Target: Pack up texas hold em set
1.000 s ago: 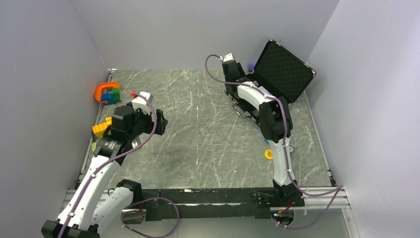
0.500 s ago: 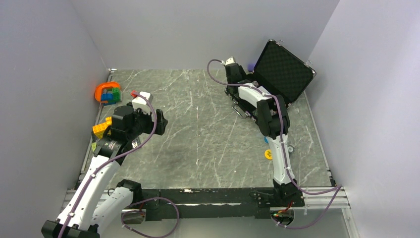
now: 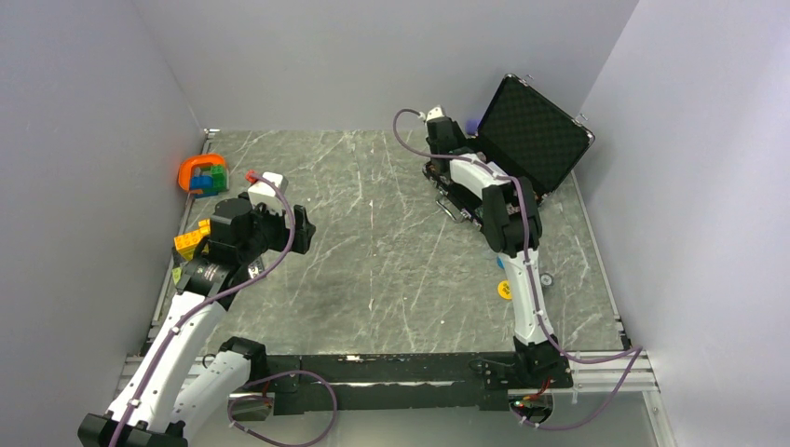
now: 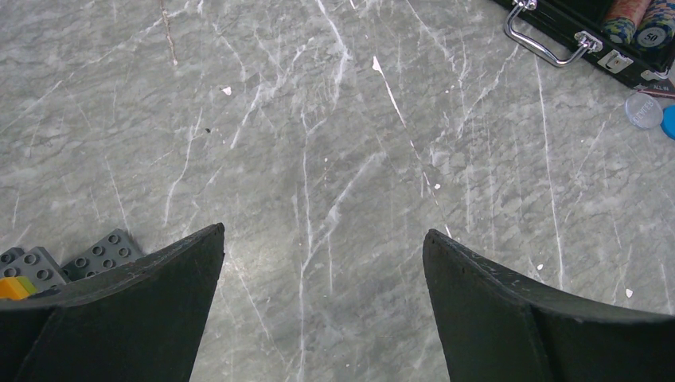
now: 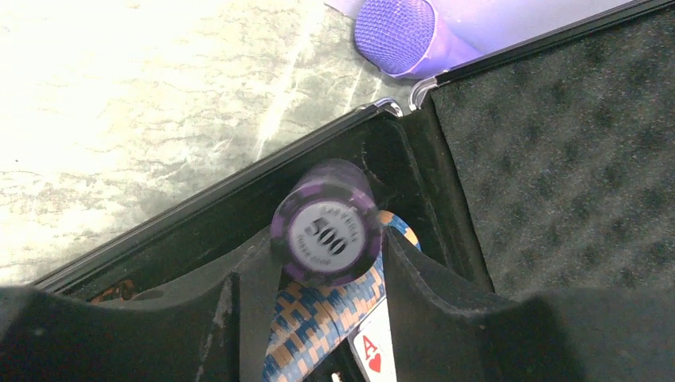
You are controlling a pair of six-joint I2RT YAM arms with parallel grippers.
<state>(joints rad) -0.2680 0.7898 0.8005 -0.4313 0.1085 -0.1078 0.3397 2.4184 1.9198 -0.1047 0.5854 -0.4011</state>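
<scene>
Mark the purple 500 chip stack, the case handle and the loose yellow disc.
purple chip stack [image 5: 325, 232], right wrist view, its printed 500 face.
case handle [image 4: 533, 48], left wrist view, middle of the silver bar.
yellow disc [image 3: 504, 290], top external view, its visible left part.

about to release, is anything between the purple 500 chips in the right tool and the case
No lid or wall blocks them: the purple 500 chips, held in the right tool, are inside the far corner of the case. A blue-and-orange chip row and an ace card lie close beneath them.
</scene>
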